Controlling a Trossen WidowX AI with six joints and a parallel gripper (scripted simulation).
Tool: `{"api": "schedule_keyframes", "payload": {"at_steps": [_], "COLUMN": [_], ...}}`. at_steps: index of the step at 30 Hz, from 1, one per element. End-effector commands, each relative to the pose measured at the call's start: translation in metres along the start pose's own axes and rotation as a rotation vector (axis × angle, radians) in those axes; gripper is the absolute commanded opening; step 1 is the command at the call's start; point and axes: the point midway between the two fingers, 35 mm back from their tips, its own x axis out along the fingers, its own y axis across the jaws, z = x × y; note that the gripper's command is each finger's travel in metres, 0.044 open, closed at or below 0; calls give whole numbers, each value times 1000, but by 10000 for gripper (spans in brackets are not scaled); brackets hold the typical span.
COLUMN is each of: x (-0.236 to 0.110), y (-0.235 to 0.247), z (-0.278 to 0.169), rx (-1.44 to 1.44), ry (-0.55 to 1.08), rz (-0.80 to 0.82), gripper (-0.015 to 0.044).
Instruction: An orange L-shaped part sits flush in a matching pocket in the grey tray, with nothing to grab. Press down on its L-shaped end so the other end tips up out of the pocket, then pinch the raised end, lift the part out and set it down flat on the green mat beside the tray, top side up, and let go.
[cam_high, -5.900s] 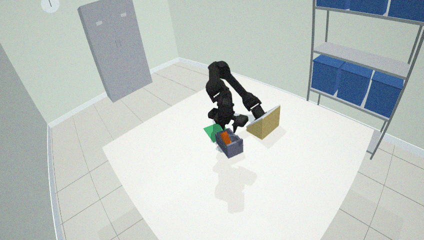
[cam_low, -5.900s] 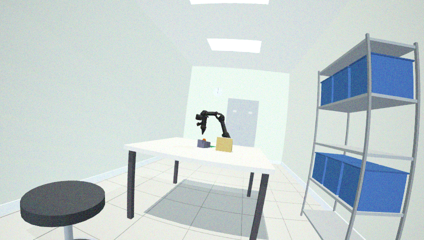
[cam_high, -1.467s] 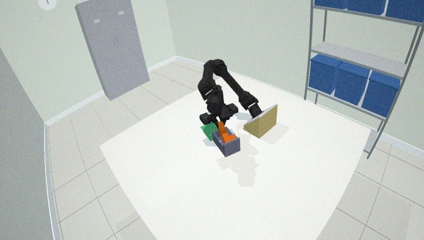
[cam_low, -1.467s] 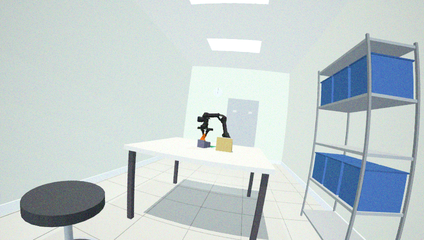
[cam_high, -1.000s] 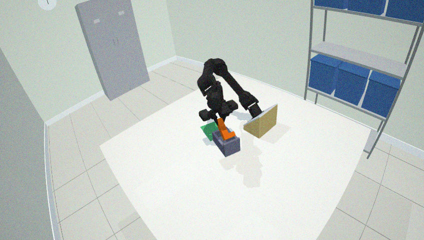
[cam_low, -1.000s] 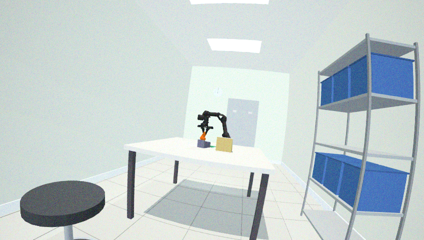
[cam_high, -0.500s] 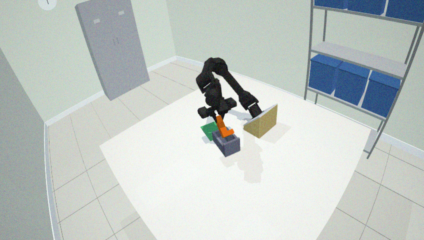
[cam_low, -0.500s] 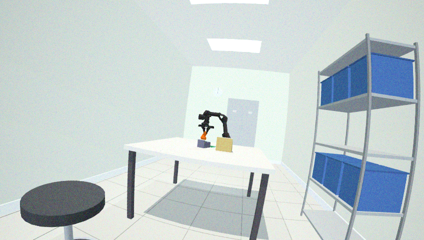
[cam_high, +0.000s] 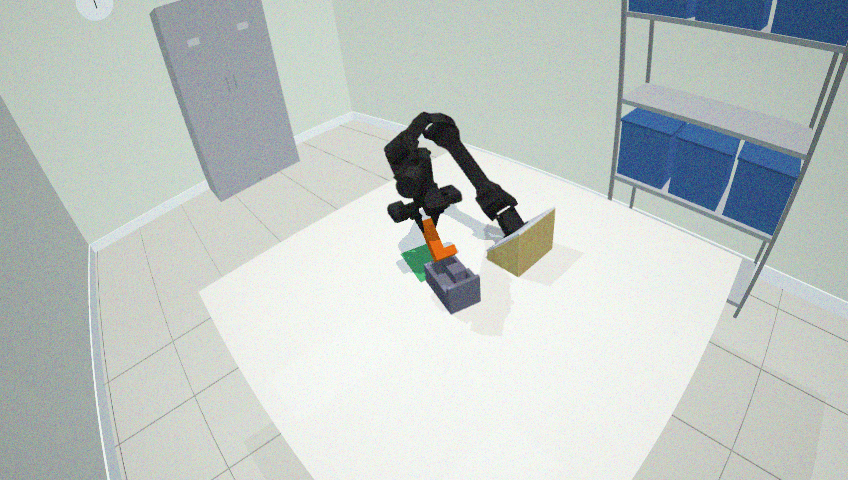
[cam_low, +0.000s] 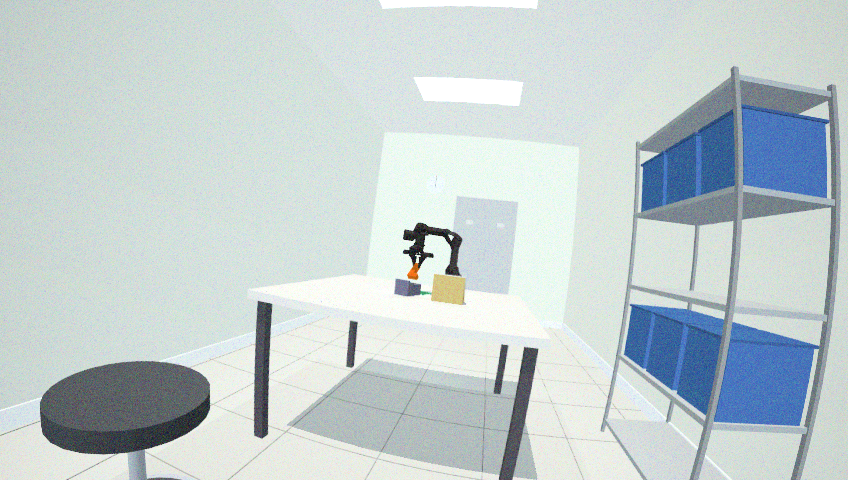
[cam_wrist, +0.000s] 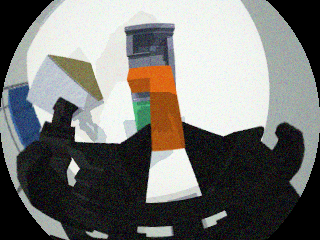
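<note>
The orange L-shaped part (cam_high: 436, 242) (cam_low: 412, 273) (cam_wrist: 163, 80) is out of its pocket and hangs steeply tilted, its L-shaped end lowest. My gripper (cam_high: 427, 221) (cam_low: 415, 264) (cam_wrist: 165, 126) is shut on its upper, straight end. The grey tray (cam_high: 464, 299) (cam_low: 405, 287) (cam_wrist: 150, 28) stands on the table just below the part, its pocket showing empty in the top view. In that view the part's low end is close above the tray's far end. The green mat (cam_high: 414, 258) (cam_low: 424, 292) (cam_wrist: 143, 115) lies flat beside the tray, partly hidden by the part.
A tan wedge-like block with a pale sloping face (cam_high: 535, 242) (cam_low: 448, 289) (cam_wrist: 54, 85) stands near the arm's base, to the right of the tray in the top view. All stand on the white table (cam_high: 357, 356) (cam_low: 333, 297). A dark stool (cam_low: 124, 395) stands in front of the table.
</note>
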Motion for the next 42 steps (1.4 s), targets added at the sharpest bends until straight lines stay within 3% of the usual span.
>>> {"api": "schedule_keyframes", "payload": {"at_steps": [1,19,42], "x": [1,0,28], "y": [3,12,10], "z": [-17,-88,-87], "rx": [-8,-10,-7], "ry": [-3,-55,13], "rz": [-9,-73,1], "gripper": [0,0,0]}}
